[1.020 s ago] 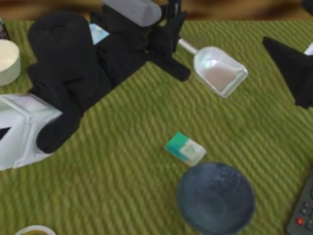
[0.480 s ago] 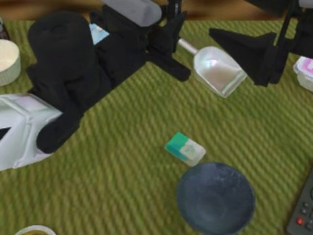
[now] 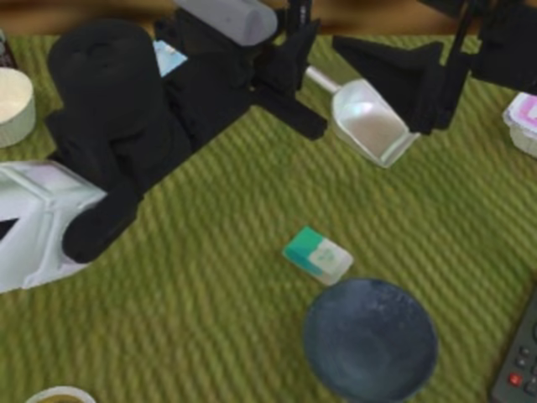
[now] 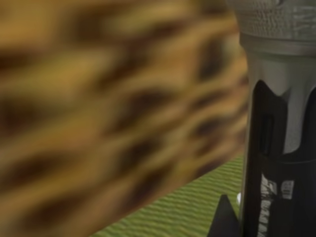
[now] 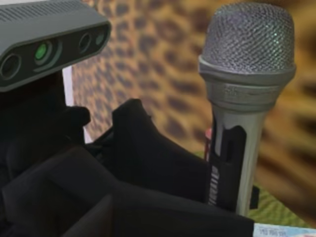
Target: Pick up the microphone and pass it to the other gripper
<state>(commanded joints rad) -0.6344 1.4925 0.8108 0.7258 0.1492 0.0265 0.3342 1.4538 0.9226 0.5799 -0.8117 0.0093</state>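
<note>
The microphone [image 5: 247,98] stands upright, grey mesh head up and black handle down, and fills the right of the left wrist view [image 4: 279,148]. My left gripper [image 3: 289,75], on the arm with white casing, is shut on its handle near the table's far edge; one black finger [image 4: 224,222] shows beside the handle. The other gripper, my all-black right gripper [image 3: 382,75], hangs open just right of it, above the scoop, with its fingers pointing left at the microphone and not touching it. From above, the microphone is hard to pick out against the black fingers.
A clear plastic scoop [image 3: 369,117] lies under the right gripper. A green-and-white box [image 3: 317,254] and a dark blue bowl [image 3: 370,338] sit mid-table. A black remote [image 3: 520,369] is at the right edge, a pink-lidded container [image 3: 524,117] far right, a white cup [image 3: 13,105] far left.
My right gripper has come in from the right edge and moved left, ending over the scoop close to the left gripper. The left arm and the microphone have stayed still.
</note>
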